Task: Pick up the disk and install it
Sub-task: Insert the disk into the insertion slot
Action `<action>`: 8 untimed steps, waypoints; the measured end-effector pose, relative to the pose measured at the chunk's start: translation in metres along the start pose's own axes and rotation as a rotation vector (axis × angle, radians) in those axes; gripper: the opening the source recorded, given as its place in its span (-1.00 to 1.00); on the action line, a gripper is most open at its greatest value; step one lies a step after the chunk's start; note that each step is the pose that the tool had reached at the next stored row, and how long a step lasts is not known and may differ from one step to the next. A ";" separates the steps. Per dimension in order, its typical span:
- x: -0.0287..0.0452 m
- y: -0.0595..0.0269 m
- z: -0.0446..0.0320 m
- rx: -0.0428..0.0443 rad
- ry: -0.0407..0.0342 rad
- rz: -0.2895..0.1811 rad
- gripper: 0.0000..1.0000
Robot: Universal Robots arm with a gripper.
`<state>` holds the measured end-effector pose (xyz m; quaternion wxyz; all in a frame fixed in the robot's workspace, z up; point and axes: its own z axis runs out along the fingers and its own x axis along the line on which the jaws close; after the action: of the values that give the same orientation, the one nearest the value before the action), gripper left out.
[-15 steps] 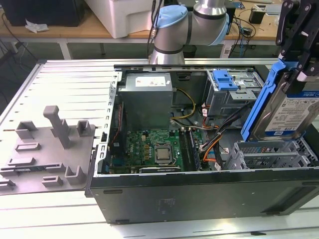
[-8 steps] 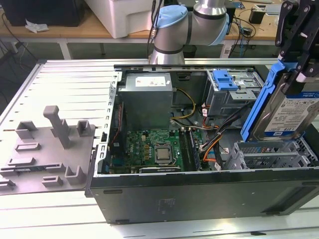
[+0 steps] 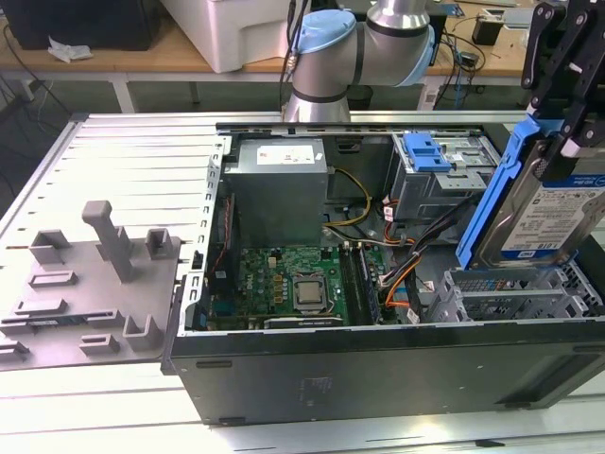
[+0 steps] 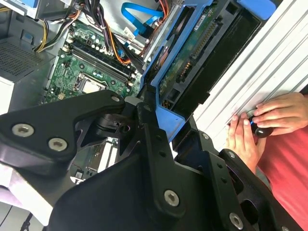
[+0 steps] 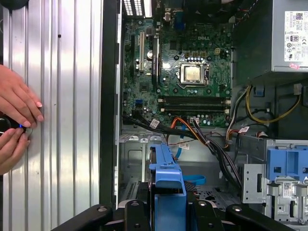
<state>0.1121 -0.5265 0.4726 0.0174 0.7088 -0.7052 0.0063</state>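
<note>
Blue-framed disk (image 3: pixel 551 213) is clamped in the gripper (image 3: pixel 565 140), jaws closed on its upper end. Its long axis is steep and slightly tilted, so the body hangs below the jaws. Lower end is right over the grey drive bay (image 3: pixel 501 298) at the exterior view's right, not yet seated.

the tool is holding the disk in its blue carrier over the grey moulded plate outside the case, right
Not quite: the tool grips the disk in its blue carrier over the metal drive bay inside the open case, not over the grey moulded plate. The exterior view shows it, at its right.
</note>
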 end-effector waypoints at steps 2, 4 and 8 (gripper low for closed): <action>0.0005 0.0000 0.0001 0.0000 -0.0040 0.000 -0.26; 0.0009 0.0000 0.0002 0.0000 -0.0066 0.000 -0.26; 0.0019 0.0000 0.0013 0.0000 -0.0086 0.000 -0.26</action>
<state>0.1121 -0.5284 0.4714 0.0143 0.7089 -0.7052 0.0032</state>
